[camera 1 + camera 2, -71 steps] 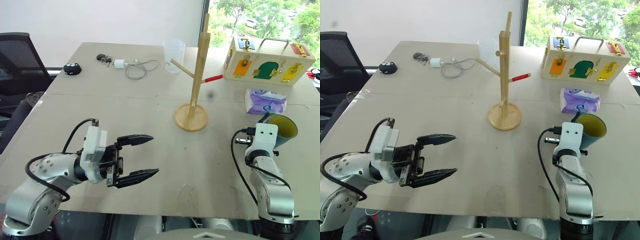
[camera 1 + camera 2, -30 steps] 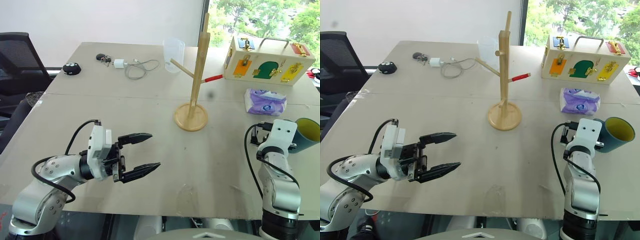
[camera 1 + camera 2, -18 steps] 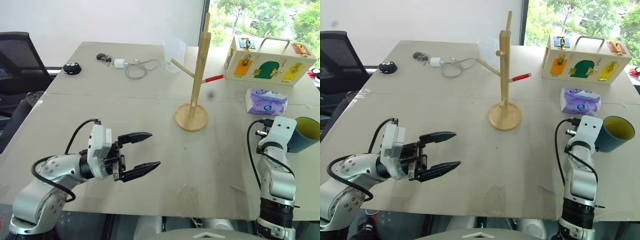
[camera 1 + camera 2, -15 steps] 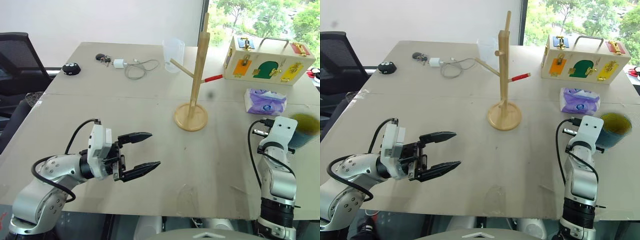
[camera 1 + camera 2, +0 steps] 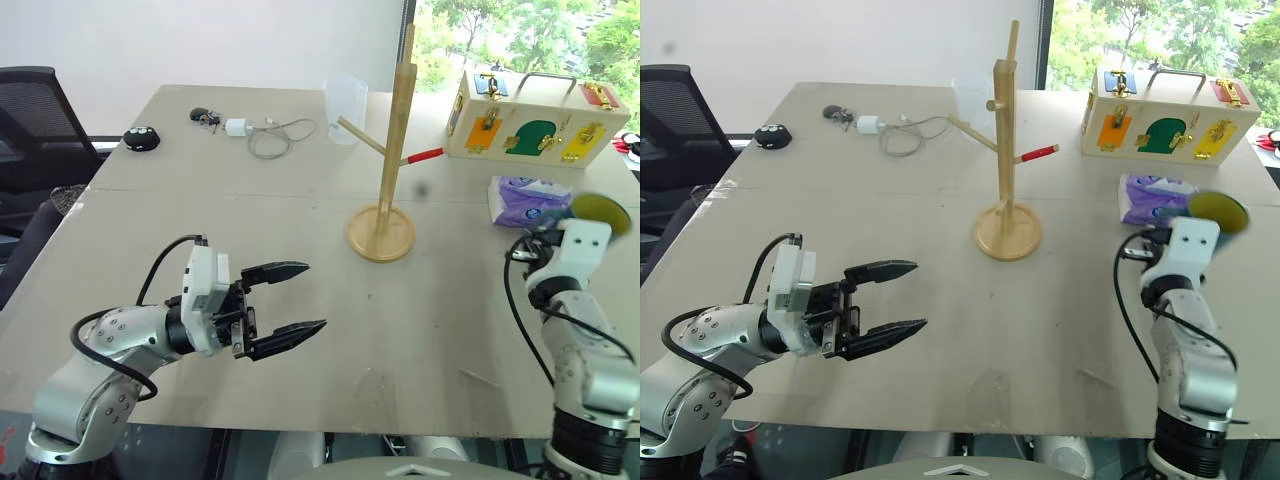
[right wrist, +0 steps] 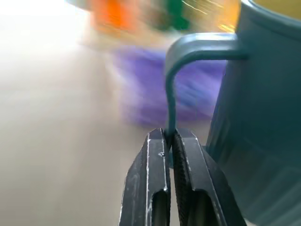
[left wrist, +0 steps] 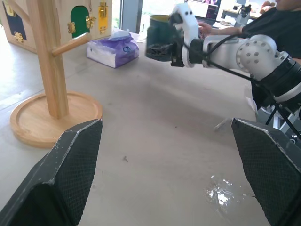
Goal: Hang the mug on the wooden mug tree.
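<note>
Your wide beige table (image 5: 300, 220) runs back toward a white wall and a window with green trees. Near its far right corner sits the wooden latch box (image 5: 538, 121), with a purple tissue pack (image 5: 525, 200) in front of it. At the middle stands the wooden mug tree (image 5: 388, 150), upright on its disc base, one red-tipped peg reaching toward the box. From the head views you see the left gripper (image 5: 290, 306) held above the near left of the table, its two black fingers spread wide with nothing between them. On the right, those views give you a blurred glimpse of the mug (image 5: 598, 212), lifted off the table near the tissue pack. Your right wrist view adds the grip itself: the right gripper (image 6: 170, 141) pinches the mug's thin teal loop handle (image 6: 188, 52) between pressed fingers.
</note>
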`<act>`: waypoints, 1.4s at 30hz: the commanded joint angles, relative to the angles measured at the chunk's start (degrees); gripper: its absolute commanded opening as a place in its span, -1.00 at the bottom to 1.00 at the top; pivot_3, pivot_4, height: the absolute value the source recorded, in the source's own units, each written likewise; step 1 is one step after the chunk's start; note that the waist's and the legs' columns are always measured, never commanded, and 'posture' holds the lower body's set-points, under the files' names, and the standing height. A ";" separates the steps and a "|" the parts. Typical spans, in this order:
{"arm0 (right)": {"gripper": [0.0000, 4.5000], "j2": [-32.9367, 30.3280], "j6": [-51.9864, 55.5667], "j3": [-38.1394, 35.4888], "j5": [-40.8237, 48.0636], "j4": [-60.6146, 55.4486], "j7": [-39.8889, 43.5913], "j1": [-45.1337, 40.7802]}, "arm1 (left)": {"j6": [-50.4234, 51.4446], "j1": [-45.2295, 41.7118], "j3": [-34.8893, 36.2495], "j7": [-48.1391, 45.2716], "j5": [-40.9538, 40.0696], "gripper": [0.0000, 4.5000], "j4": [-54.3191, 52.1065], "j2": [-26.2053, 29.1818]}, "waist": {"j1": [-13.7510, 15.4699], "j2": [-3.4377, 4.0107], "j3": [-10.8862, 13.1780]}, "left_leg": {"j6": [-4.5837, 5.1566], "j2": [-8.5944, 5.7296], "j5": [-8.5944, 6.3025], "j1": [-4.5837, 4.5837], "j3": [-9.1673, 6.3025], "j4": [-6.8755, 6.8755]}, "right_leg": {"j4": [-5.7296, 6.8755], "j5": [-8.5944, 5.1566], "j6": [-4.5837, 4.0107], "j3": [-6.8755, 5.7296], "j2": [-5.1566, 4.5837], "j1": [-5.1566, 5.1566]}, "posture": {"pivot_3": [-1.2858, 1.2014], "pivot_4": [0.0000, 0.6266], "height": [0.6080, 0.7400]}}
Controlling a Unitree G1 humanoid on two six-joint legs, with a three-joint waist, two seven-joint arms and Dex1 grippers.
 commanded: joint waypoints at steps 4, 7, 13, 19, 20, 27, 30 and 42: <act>-0.96 -11.28 12.24 0.27 17.41 -10.23 11.21 -7.86 | -2.09 3.39 3.48 3.32 -1.83 1.00 -4.62 -2.59 | 0.28 -0.05 0.03 | 0.00 0.01 0.00 -0.02 -0.05 0.01 | -0.02 0.00 -0.01 -0.06 0.01 0.01 | 0.03 -0.52 1.00; -0.96 -15.36 15.95 0.17 22.11 -10.30 12.50 -11.78 | -4.63 4.60 5.59 2.92 -4.02 1.00 -4.71 -5.39 | 0.44 -0.09 0.05 | 0.02 -0.02 -0.01 -0.07 -0.04 0.01 | -0.07 0.00 -0.01 -0.06 -0.04 0.00 | 0.03 -0.52 1.00; -0.96 -20.50 18.09 1.01 26.59 -5.01 14.96 -18.63 | -3.78 5.59 8.73 1.30 -9.46 1.00 -4.28 -5.22 | 0.48 -0.15 0.08 | 0.02 -0.04 -0.01 -0.10 -0.05 0.06 | -0.07 0.00 -0.01 -0.08 -0.04 0.00 | 0.03 -0.52 1.00; -0.96 -26.80 15.77 3.83 27.11 3.68 23.43 -22.93 | -3.14 5.35 8.42 3.71 -10.51 1.00 -6.06 -5.08 | 0.50 -0.17 0.10 | 0.05 -0.05 -0.03 -0.13 -0.04 0.07 | -0.09 0.00 -0.01 -0.07 0.10 0.00 | 0.03 -0.52 1.00; -0.96 -27.72 14.84 4.80 26.59 5.37 25.06 -23.63 | -3.02 5.28 8.18 4.36 -10.63 1.00 -6.57 -5.18 | 0.50 -0.18 0.11 | 0.06 -0.05 -0.03 -0.13 -0.05 0.07 | -0.10 0.00 -0.01 -0.07 0.10 0.00 | 0.03 -0.52 1.00; -0.96 -30.41 8.23 11.35 22.01 17.30 34.58 -31.20 | -3.15 6.98 8.02 7.85 -10.58 1.00 -9.28 -5.87 | 0.37 -0.19 0.13 | 0.08 -0.04 -0.04 -0.11 -0.04 0.07 | -0.09 0.01 -0.01 -0.02 0.02 -0.01 | 0.03 -0.52 1.00; -0.96 -30.04 6.58 13.88 20.51 20.43 37.34 -33.51 | -3.60 8.34 8.00 8.80 -10.26 1.00 -10.36 -6.34 | 0.48 -0.19 0.13 | 0.08 -0.02 -0.04 -0.13 -0.06 0.06 | -0.10 0.01 -0.01 -0.06 0.02 -0.01 | 0.03 -0.52 1.00; 0.13 -27.61 -2.79 17.72 12.01 26.13 40.29 -35.59 | -5.71 11.08 8.21 9.47 -8.95 1.00 -10.54 -7.70 | 0.58 -0.19 0.14 | 0.08 -0.02 -0.04 -0.14 -0.04 0.09 | -0.09 0.01 -0.02 -0.07 -0.04 -0.01 | 0.03 -0.52 1.00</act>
